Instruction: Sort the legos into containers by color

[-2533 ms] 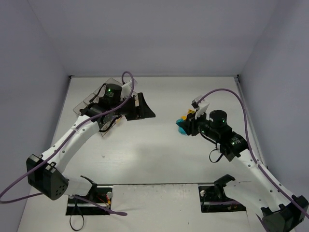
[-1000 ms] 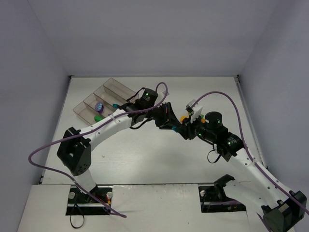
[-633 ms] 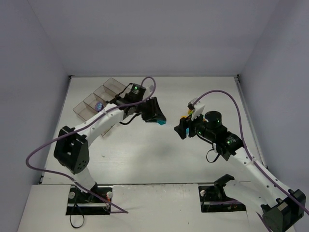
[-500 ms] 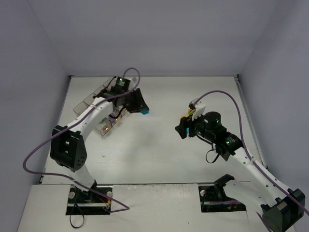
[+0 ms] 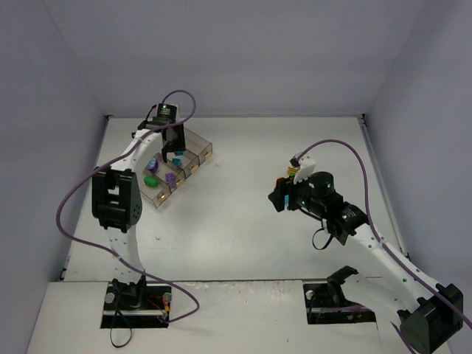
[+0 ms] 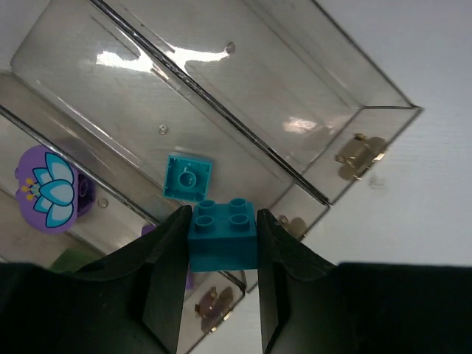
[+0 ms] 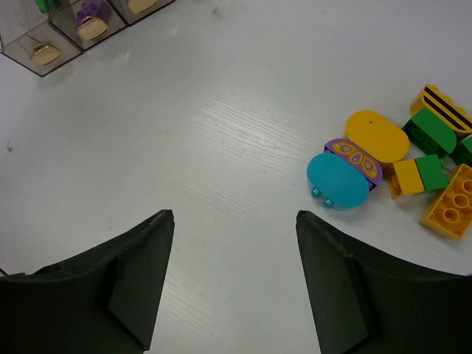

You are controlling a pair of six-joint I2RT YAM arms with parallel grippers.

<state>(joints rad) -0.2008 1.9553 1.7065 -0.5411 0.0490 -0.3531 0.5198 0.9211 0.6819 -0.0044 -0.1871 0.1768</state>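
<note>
Clearly pinching a teal four-stud brick (image 6: 223, 240) in left gripper (image 6: 223, 221) above clear bins (image 6: 243, 88) holding a lotus-printed purple piece (image 6: 48, 188); only via right wrist: right gripper (image 7: 234, 243) spread apart near loose legos (image 7: 376, 136).

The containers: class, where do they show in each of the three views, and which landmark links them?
Top external: containers upper left.
Left wrist: containers fill the picture behind the teal brick.
Right wrist: only their ends, top-left corner.
Shared landmark: the yellowish marks on their ends.
</note>
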